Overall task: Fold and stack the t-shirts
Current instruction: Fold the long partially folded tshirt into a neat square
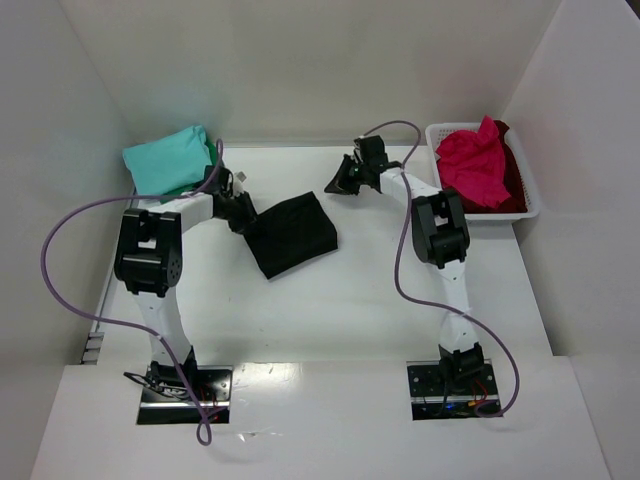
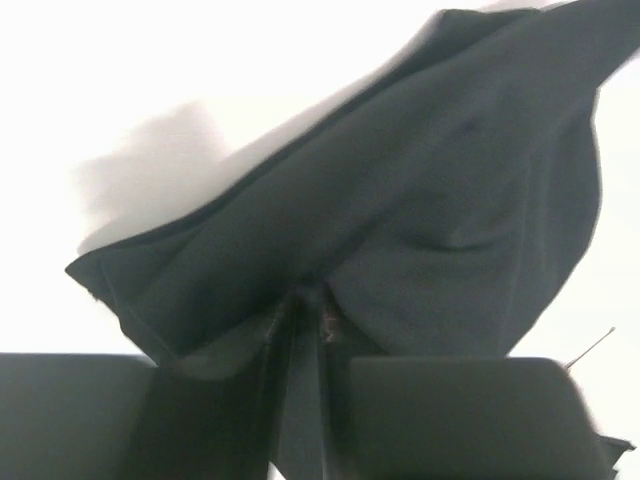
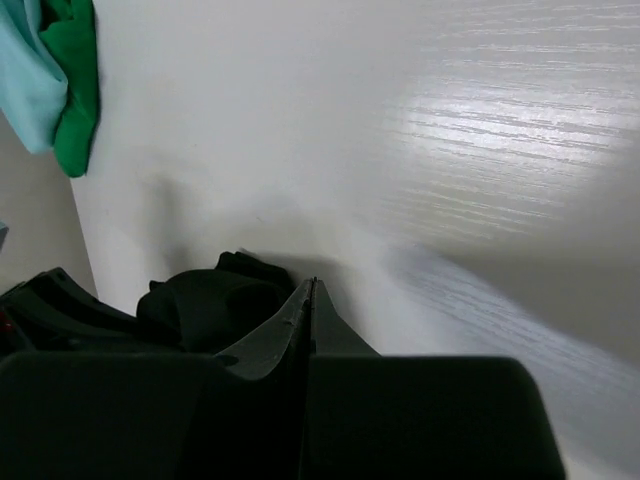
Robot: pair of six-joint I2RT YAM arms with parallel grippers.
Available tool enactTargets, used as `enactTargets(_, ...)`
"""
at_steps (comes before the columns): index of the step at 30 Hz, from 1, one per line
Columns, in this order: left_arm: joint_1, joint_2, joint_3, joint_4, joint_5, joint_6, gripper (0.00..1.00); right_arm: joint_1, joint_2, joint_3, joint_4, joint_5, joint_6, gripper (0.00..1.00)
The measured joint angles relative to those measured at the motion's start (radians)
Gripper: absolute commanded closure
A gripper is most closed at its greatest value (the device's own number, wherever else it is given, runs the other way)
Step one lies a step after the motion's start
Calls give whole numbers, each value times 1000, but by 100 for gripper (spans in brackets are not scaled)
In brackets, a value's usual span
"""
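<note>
A black t-shirt [image 1: 292,235] lies folded in the middle of the table. My left gripper [image 1: 247,221] is slightly open at its left edge; in the left wrist view the black cloth [image 2: 400,220] lies beneath the parted jaws [image 2: 305,305] and drapes away from them. My right gripper [image 1: 332,186] is shut and empty, hovering just behind the black shirt's far right corner; in the right wrist view [image 3: 312,288] the jaws meet. A teal shirt [image 1: 168,158] lies folded at the back left on a green shirt [image 3: 75,90]. A pink-red shirt [image 1: 470,165] and a dark red one [image 1: 508,197] lie crumpled in the basket.
The white lattice basket [image 1: 532,195] stands at the back right against the wall. White walls close in the table at the left, back and right. Purple cables loop from both arms.
</note>
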Motion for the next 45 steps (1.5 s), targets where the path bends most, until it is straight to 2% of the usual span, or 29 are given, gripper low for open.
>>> enactTargets(1, 0, -8, 5, -6, 0, 2, 60, 0, -4, -1, 0, 0, 0, 100)
enactTargets(3, 0, -26, 22, -8, 3, 4, 58, 0, -22, -16, 2, -1, -3, 100)
enactTargets(8, 2, -45, 76, 23, 21, -6, 90, 0, -102, -65, 22, -64, -11, 100)
enactTargets(13, 8, -21, 78, 90, 56, -35, 100, 17, -116, -64, 52, -166, -15, 100)
enactTargets(23, 26, 90, 76, 130, 51, -61, 100, 104, -31, -49, 53, -249, -34, 100)
enactTargets(34, 33, 106, 76, 129, 49, -58, 100, 109, 241, 284, -25, -256, -56, 100)
enactTargets(40, 37, 105, 73, 126, 66, -54, 100, 102, 294, 385, -66, -263, -57, 100)
enactTargets(43, 38, 93, 63, 120, 65, -48, 91, 96, 307, 425, -92, -264, -63, 100)
enactTargets(45, 38, 56, 47, 103, 56, -44, 75, 88, 308, 442, -114, -264, -68, 100)
